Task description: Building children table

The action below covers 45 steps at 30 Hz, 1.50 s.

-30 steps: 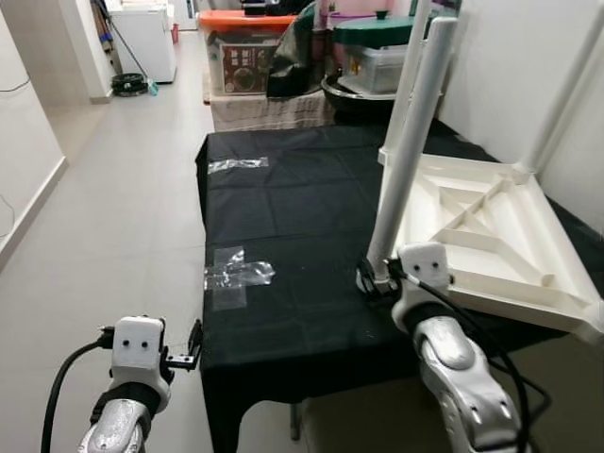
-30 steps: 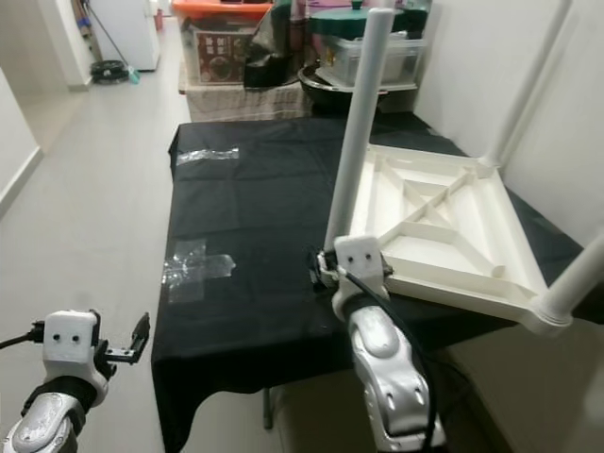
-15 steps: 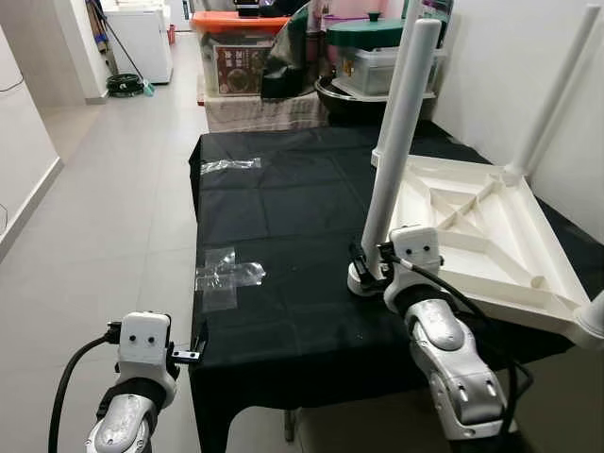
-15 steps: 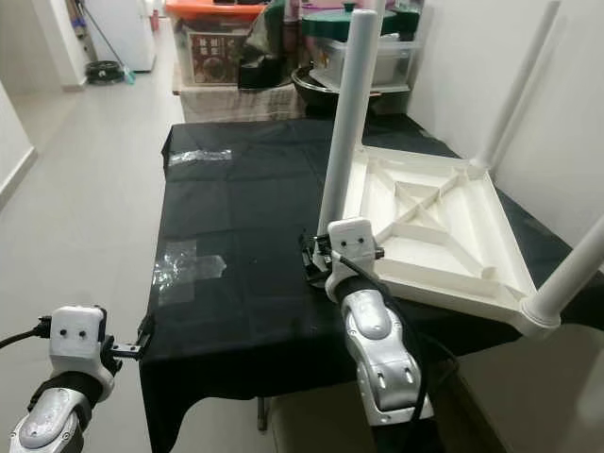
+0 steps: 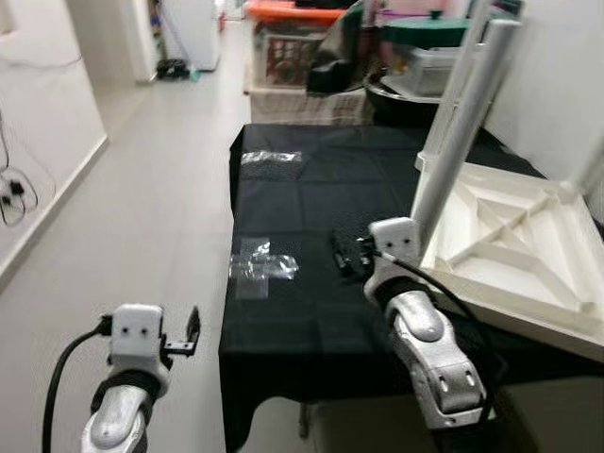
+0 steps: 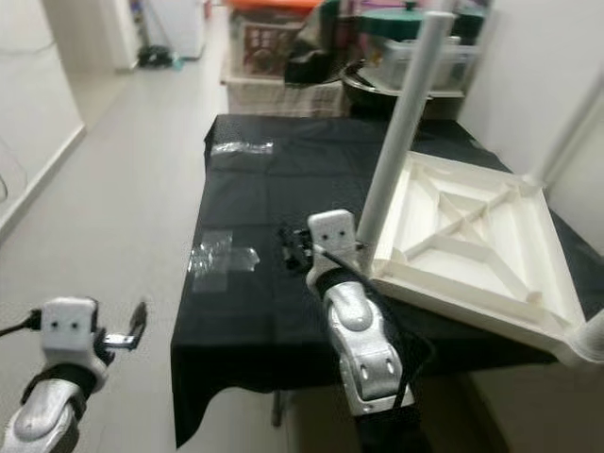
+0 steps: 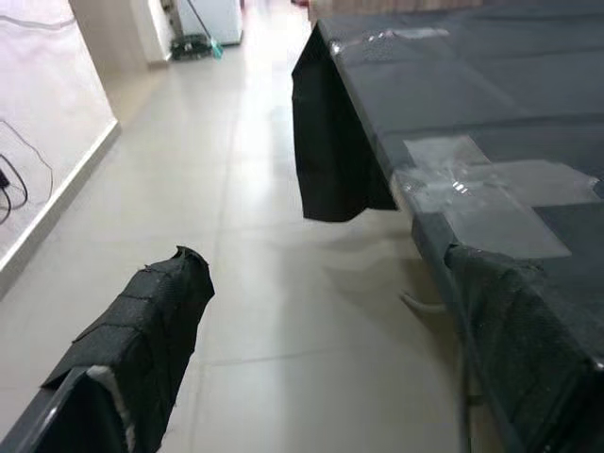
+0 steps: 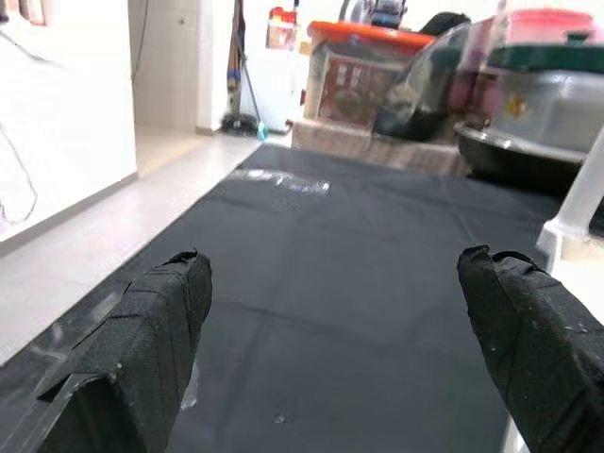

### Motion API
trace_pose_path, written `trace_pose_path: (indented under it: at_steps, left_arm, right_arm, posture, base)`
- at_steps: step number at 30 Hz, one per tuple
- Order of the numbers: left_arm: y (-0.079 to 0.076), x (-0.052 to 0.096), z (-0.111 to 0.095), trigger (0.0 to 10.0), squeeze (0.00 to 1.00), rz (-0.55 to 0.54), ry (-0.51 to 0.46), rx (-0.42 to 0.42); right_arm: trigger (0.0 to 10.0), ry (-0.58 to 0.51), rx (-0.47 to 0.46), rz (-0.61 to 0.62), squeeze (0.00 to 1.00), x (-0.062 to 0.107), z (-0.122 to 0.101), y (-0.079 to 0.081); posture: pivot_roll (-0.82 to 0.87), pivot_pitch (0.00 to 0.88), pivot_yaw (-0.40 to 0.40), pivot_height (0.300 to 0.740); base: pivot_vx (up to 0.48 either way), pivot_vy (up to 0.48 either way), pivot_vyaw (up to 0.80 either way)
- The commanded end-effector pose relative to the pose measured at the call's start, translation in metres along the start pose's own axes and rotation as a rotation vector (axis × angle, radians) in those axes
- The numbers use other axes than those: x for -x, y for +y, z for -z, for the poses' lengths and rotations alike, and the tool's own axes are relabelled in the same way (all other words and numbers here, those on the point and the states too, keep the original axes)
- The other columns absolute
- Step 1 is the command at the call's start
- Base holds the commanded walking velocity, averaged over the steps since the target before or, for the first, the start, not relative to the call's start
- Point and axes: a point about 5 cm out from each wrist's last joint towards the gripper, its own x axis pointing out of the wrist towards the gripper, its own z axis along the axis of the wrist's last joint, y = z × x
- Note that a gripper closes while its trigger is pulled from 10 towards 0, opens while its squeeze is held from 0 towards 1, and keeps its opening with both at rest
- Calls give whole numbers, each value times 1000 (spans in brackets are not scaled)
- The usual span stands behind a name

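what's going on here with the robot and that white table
The robot stands at a table under a black cloth. A white children's table lies upside down on it, with a leg standing up at its near corner. The right tool is open over the cloth beside that leg, holding nothing. The left tool is open too, low beside the cloth's edge, over the floor. Clear tape is stuck on the cloth.
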Motion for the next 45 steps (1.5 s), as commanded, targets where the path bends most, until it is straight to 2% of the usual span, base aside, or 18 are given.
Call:
trace_pose_path:
  at_steps: [1,10,17,20,27,34,41,45]
  left_arm:
    - [-5,-2,0,10000,0,18,5,-3]
    - [-6,-4,1,10000,0,22,4,-2]
    - [-8,-5,1,10000,0,34,3,-1]
    - [-9,-5,1,10000,0,40,0,0]
    - [-9,-7,0,10000,0,37,-9,5]
    - [-7,-9,0,10000,0,24,-12,6]
    - [-5,-10,0,10000,0,18,-12,4]
    - [-3,-11,-1,10000,0,10,-14,-1]
  right_arm:
    - [10000,14,-4,35,0,0,4,-12]
    - [10000,3,-8,35,0,-2,3,-13]
    - [10000,-11,-24,-57,0,2,3,-4]
    - [10000,-12,-18,-83,0,3,4,-3]
    - [10000,-25,-9,-13,0,-2,2,-16]
    - [10000,-47,59,166,0,0,-2,-38]
    - [10000,-51,69,174,0,0,-2,-38]
    - [10000,10,35,135,0,-2,8,-33]
  posture:
    - [-3,0,-59,740]
    - [-3,0,-61,740]
    - [-9,0,-58,740]
    - [-10,0,-58,740]
    - [-10,0,-58,740]
    - [-14,0,-50,740]
    - [-14,0,-49,740]
    - [-4,0,-58,740]
  base:
    - [0,-480,0]
    - [0,-480,0]
    - [0,0,0]
    - [0,-480,0]
    - [0,-193,0]
    - [0,0,0]
    - [0,0,0]
    - [0,0,0]
